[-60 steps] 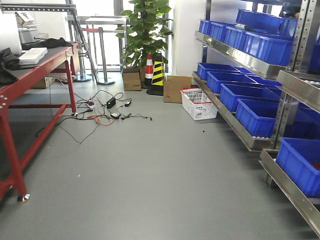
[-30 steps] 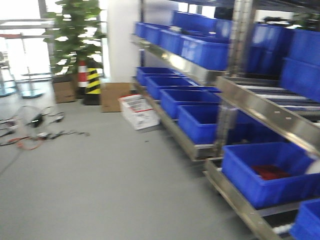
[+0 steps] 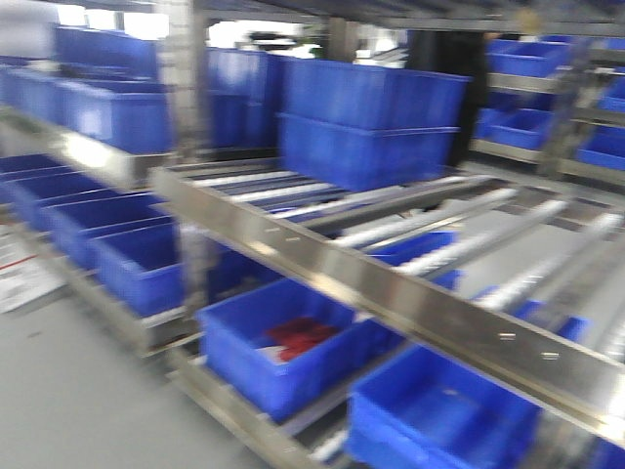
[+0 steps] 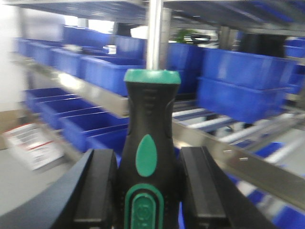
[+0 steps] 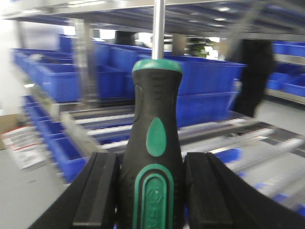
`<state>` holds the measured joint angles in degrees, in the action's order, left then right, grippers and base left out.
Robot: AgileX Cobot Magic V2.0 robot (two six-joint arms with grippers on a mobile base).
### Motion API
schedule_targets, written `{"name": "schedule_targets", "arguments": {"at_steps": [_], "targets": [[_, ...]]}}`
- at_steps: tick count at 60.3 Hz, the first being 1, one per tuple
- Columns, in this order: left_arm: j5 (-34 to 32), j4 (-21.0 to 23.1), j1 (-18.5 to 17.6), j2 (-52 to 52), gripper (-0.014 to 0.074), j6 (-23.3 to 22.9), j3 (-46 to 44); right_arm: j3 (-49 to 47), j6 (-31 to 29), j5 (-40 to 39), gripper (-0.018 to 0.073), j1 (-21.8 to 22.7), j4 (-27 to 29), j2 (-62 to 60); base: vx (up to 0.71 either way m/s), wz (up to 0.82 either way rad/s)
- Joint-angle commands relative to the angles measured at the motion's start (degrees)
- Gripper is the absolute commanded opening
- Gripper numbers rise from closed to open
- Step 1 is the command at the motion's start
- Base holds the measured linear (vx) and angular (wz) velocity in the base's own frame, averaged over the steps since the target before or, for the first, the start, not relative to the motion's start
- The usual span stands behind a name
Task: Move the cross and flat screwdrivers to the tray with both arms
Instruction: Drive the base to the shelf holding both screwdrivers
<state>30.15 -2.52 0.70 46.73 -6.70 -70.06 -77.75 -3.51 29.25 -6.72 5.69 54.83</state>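
Clamping: left pincer [image 4: 148, 183], left screwdriver [image 4: 151, 114]; right pincer [image 5: 151, 188], right screwdriver [image 5: 156, 105].

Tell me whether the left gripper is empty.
No, the left gripper holds a screwdriver upright by its black-and-green handle, between its fingers.

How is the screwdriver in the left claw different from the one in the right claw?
The left screwdriver sits deeper in the left gripper, so less handle pokes out; the right screwdriver sticks further out of the right gripper. The left screwdriver's steel shaft looks a little thicker than the right screwdriver's. Both have the same black-and-green handle and are clamped tight. Their tips are out of view.
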Motion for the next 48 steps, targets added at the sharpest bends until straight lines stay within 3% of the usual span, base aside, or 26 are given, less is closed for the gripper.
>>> {"name": "schedule_targets", "arguments": {"at_steps": [1, 48], "targets": [[-5.41, 0.32, -0.25, -0.22, 0.0000, -0.59, -1.80, -1.59, -0.31, -5.62, -0.0008, 0.05, 0.03, -0.73, 0.20, -0.77], [-5.41, 0.32, -0.25, -0.21, 0.0000, -0.59, -1.80, -1.59, -0.31, -5.62, -0.0008, 0.05, 0.03, -0.73, 0.18, -0.73]]}}
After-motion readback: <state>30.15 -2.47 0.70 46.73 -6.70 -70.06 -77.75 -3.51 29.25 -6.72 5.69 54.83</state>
